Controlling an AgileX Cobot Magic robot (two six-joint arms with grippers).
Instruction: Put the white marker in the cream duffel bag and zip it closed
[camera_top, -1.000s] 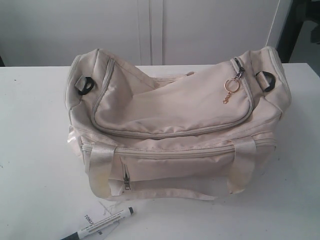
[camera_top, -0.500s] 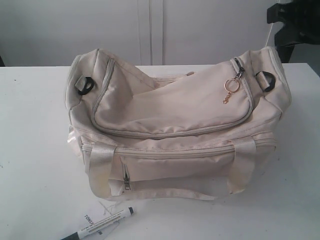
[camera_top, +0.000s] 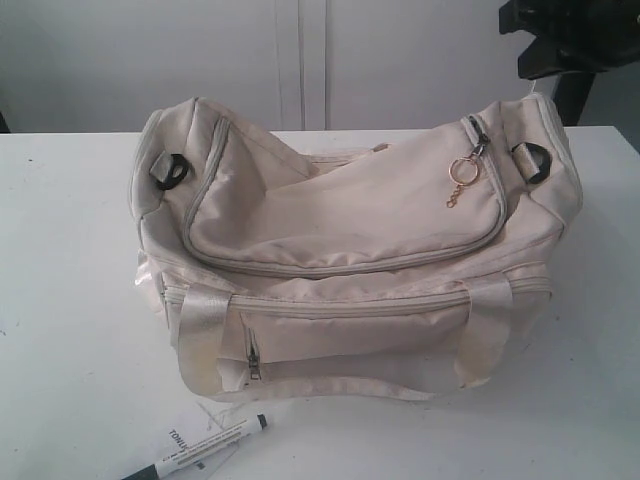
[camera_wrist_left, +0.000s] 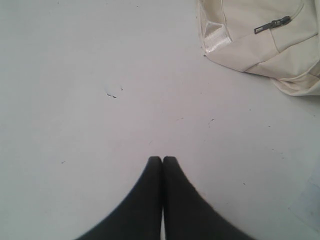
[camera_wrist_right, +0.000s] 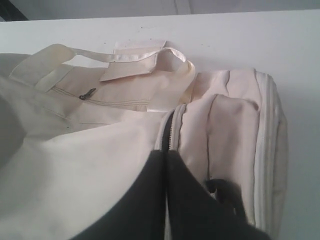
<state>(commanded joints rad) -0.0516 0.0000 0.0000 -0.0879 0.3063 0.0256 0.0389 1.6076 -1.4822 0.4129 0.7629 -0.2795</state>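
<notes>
Left gripper (camera_wrist_left: 162, 159): jaws were pressed together, empty, above the white tabletop (camera_wrist_left: 75, 125).
Right gripper (camera_wrist_right: 166, 152): jaws together, empty, over the soft cream fabric duffel bag (camera_wrist_right: 90, 165).
Slim white-barrelled, black-capped marker (camera_top: 205, 448): lay well apart from both grippers.

The cream duffel bag (camera_top: 350, 250) sits on the counter (camera_top: 60, 300); the white marker (camera_top: 203, 449) lies before it, leftward, seemingly atop a paper tag (camera_top: 178, 436).

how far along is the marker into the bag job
Nothing looks done: the white marker lies on the table in front of the cream duffel bag. In hand: nothing; the left gripper is shut over bare table, the right gripper shut near the bag's end. Remaining: load marker, zip shut.
</notes>
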